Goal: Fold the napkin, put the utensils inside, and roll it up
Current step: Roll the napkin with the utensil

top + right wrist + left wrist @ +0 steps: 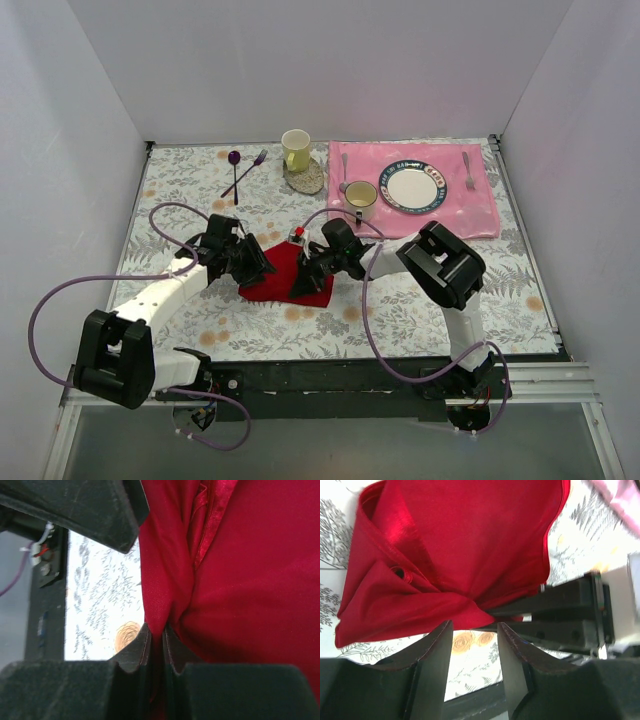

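Floral-patterned tabletop (400,320) carries the whole work.

Nearest the bases, the bright red soft cloth napkin (470,540) lies bunched and partly folded. It is on the near-left side of the pink rectangular cloth placemat (470,200), close to its corner but apart from it.

The left gripper (475,632), on the napkin's side away from the placemat, is released, with bare table showing between its jaws. The right gripper (156,632), on the placemat side, is clenched on a pinch of napkin edge.

Judgement: folding is in hand, and the utensils are not yet inside. The next move calls for carrying the pinched edge across and laying it flat while the left gripper pins the cloth.

Only the overhead view shows the placemat's layout. Only the wrist views show the grips. The left wrist view alone shows a small dark round thing (398,572) in a fold, which cannot be identified.
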Action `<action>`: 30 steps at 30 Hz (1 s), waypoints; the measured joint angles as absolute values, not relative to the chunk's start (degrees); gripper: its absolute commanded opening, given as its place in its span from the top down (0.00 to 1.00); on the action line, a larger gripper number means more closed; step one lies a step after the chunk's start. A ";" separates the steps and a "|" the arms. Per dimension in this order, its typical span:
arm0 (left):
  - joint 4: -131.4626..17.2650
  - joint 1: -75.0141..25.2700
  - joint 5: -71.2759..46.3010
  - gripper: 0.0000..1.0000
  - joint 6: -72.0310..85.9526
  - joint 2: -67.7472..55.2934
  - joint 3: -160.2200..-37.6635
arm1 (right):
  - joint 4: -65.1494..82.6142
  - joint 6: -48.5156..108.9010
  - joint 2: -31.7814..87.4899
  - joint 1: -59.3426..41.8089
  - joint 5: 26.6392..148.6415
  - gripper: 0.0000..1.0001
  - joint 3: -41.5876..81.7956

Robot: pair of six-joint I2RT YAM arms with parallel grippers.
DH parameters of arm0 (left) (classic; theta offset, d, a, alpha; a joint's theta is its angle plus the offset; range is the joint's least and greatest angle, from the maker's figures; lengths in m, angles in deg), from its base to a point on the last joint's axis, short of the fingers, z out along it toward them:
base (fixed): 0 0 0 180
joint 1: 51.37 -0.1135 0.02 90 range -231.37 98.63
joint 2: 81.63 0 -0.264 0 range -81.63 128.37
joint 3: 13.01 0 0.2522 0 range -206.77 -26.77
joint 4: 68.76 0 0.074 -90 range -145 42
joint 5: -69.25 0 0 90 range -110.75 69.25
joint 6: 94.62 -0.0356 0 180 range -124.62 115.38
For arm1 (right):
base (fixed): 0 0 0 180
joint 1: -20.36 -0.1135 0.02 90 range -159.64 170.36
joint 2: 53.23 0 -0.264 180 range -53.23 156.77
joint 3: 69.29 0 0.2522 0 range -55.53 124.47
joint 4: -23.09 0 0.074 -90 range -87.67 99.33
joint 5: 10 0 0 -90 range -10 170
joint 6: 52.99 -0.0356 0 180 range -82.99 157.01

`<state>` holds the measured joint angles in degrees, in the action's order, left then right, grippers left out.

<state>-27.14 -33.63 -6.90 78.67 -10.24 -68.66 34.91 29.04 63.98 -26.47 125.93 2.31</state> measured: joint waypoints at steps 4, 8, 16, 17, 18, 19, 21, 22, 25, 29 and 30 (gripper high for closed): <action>-27.55 -33.59 -4.61 0.54 77.57 -10.19 -68.38 | 36.35 26.05 66.10 -24.89 132.23 0.99 2.34; -26.68 -33.13 -5.63 0.51 77.18 -10.24 -68.44 | 36.05 24.38 66.98 -24.06 135.51 0.99 2.38; -13.72 -32.76 -14.09 0.45 90.88 -11.83 -69.93 | 34.98 21.41 67.17 -23.85 135.96 0.99 2.82; -12.04 -32.78 -14.64 0.45 93.25 -12.47 -69.93 | 34.58 21.28 67.17 -23.85 135.85 0.99 2.99; -10.59 -32.76 -14.97 0.45 95.32 -13.04 -69.93 | 34.19 21.24 67.17 -23.85 135.75 0.99 3.12; -9.43 -32.76 -15.10 0.45 97.11 -13.30 -69.93 | 33.69 21.24 67.17 -23.85 135.66 0.99 3.30; -7.53 -32.76 -15.30 0.46 99.67 -12.40 -70.34 | 33.05 21.24 67.17 -23.87 135.59 0.99 3.56; -7.14 -32.76 -15.32 0.48 100.26 -11.55 -70.58 | 32.73 21.26 67.17 -23.87 135.51 0.99 3.65; -7.25 -32.76 -15.19 0.60 101.11 -7.53 -71.04 | 31.61 21.35 67.13 -23.91 135.20 0.99 4.02; -8.71 -32.76 -15.75 0.82 101.07 -4.29 -71.04 | 30.23 22.16 66.84 -24.02 134.63 0.99 4.35; -9.30 -32.76 -16.10 0.85 100.76 -4.16 -71.04 | 29.91 22.35 66.78 -24.06 134.43 0.99 4.39</action>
<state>-9.30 -32.76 -16.10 100.76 -4.16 -71.04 29.91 22.35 66.78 -24.06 134.43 4.39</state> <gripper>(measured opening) 0.266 0.142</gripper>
